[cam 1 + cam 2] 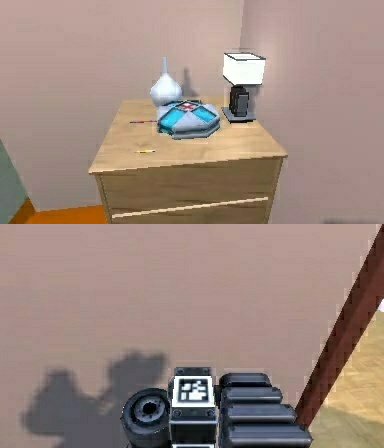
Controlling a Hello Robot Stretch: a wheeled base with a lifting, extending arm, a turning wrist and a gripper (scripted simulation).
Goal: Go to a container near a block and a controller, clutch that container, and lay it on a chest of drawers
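1. Container point(188, 120): I take the teal, faceted, box-like thing at the middle of the forward view for it. It rests on top of the chest of drawers point(190, 185), between a pale vase point(166, 88) up and to its left and a white-shaded lamp point(242, 85) to its right.
2. I see no block or controller beside it, so my reading is that this is the drop-off spot, not the pick-up spot.
3. The gripper point(148, 416) sits at the bottom edge of the arm side view, left of a white marker square point(192, 391), with bare wall point(150, 294) above it.
4. I cannot make out its far end, so I cannot tell whether the pincer is released, clenched or carrying anything.
5. If that teal thing is the container, the laying down looks done; otherwise the fetch remains.
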